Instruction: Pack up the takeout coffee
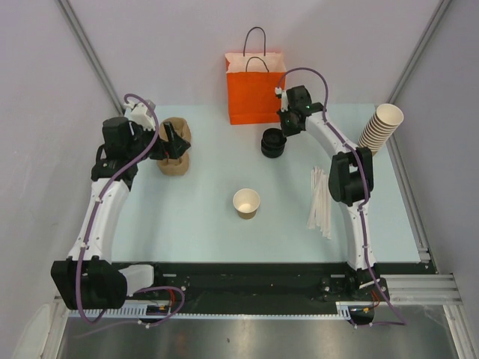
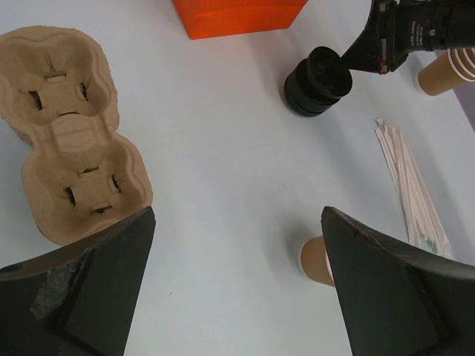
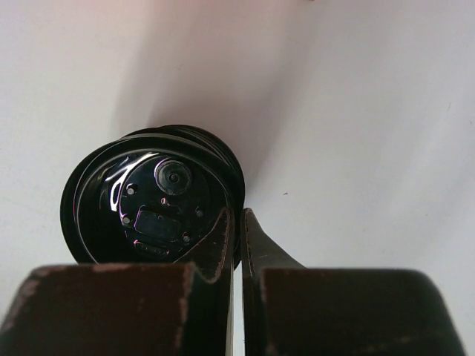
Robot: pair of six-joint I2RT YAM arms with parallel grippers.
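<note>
Nearest the bases: coffee cup [image 1: 246, 203], upright on the table [image 1: 187, 232], mouth open to the ceiling, no lid on it. Long axis is vertical, so whatever goes on it has to arrive flat and from above. White stirrers [image 1: 322, 202] lie in a loose bundle to its right, apart from it.

Left gripper [image 2: 237, 215]: jaws wide apart with nothing between them, hovering over bare table. From these jaws the cup sits just beyond the right finger, which partly hides it in the wrist view. The pulp cup carrier [image 2: 70, 126] lies beyond the left finger.

Right gripper [image 3: 237, 216]: jaws drawn in to a thin slit with the rim of the top lid [image 3: 159, 196] between them, one finger inside the rim and one outside. It reads as a pinch on that lid. The lid sits at the head of the lid stack [image 1: 273, 142]; whether it has cleared the stack cannot be told. From these jaws the cup lies back toward the bases and a little left, well apart, with open table between.

In the top view both grippers stand about equally far from the cup. The right one has the lid, so the carry is judged to be its job: back and left, with the lid kept level over the mouth. Likely risks are a tilted lid, or a second lid dragged along.

Farthest: orange bag [image 1: 254, 90], upright, near these jaws on their left. A leaning stack of cups [image 1: 380, 127] stands off to their right.
</note>
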